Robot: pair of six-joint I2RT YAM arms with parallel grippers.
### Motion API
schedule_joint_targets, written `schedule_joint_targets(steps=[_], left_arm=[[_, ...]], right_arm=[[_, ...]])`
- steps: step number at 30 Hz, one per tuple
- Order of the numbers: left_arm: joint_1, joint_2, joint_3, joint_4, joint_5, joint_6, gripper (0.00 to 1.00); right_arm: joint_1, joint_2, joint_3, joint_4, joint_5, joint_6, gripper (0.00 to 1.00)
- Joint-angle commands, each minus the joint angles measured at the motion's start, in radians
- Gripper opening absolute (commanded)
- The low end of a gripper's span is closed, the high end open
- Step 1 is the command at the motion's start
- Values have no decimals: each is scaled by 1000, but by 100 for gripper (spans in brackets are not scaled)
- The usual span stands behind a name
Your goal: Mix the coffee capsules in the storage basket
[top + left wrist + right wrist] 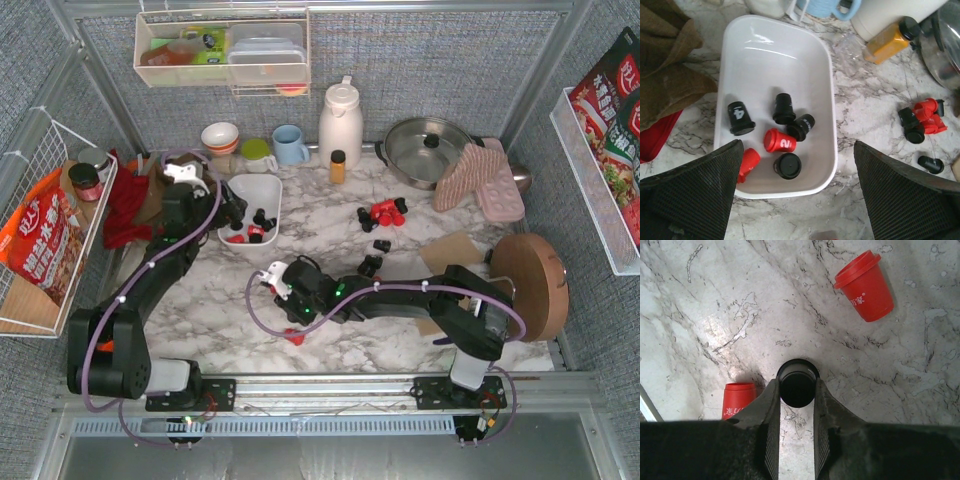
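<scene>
The white storage basket (825,75) (262,188) holds several coffee capsules, among them a black one marked 4 (740,117) and a red one marked 2 (778,141). My left gripper (798,147) (233,214) hangs open over the basket's near end, with nothing between its fingers. On the marble in front, my right gripper (796,385) (272,282) is shut on an upright black capsule (797,390). Two red capsules lie on their sides near it, one ahead to the right (865,286) and one beside the left finger (738,399). More red and black capsules (385,212) (922,117) lie loose mid-table.
An amber bottle (338,166), white jug (340,122), blue mug (290,145) and lidded steel pot (428,150) line the back. Pink oven mitts (480,180) and a round wooden board (530,285) sit at the right. A red cloth (128,205) lies left of the basket.
</scene>
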Motion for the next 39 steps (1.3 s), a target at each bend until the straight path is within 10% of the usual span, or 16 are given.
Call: schedule_joint_targets(steps=[1,8,18,29,39], left_arm=[[45,24,-3,9,80,-69,99],[144,128,5,53,300,-178,99],[32,51,-18,87,234,-125,94],[-289,-58,-119,189,105,207,90],[-523,-227,-455,564,275,658,94]], right_arm=[[2,-17,-5,16,-12,-10,18],[-13,-62,-56,53,-7,-15,11],[-88,-248,-201,172,13,-27,5],[-277,-495,-347,240,-23,80,4],[-327,-651,-363,229,-89,199,4]])
